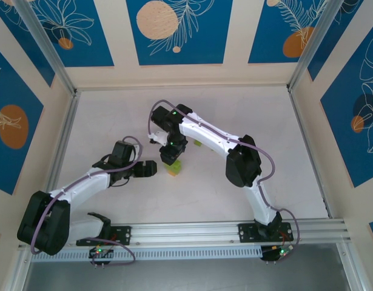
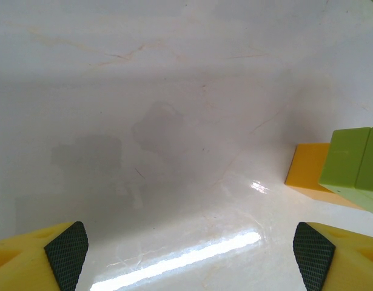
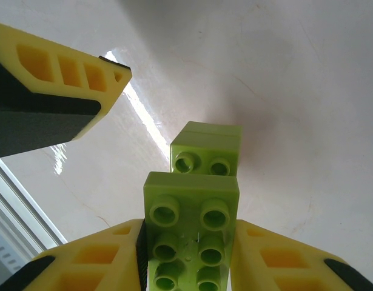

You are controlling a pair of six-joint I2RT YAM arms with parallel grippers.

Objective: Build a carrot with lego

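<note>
Nearest the arm bases, the left claw (image 2: 186, 257) hangs low over the pale glossy table (image 2: 174, 91), jaws spread wide with nothing between them. It faces the build from the side, which I judge to be a waiting pose, ready to steady the piece when pressing comes. Just beyond it the small orange plastic brick (image 2: 304, 167) is held up off the table, joined beneath the green ones, meant as the pointed end. Over that brick the right claw (image 3: 189, 242) points down, closed tight on a lime-green studded plastic brick (image 3: 191, 203). It grips the brick by its long sides, with the rest of the build joined to its underside. A second, smaller lime-green brick (image 3: 205, 148) sits just past the held one's end and seems joined to it, though the seam is hard to read. From above, the half-built carrot (image 1: 173, 163) is at mid-table between the two claws, green hard against orange. Farther off, a loose lime-green brick (image 1: 197, 143) lies on the table beside the right arm, probably a leaf piece kept within reach
</note>
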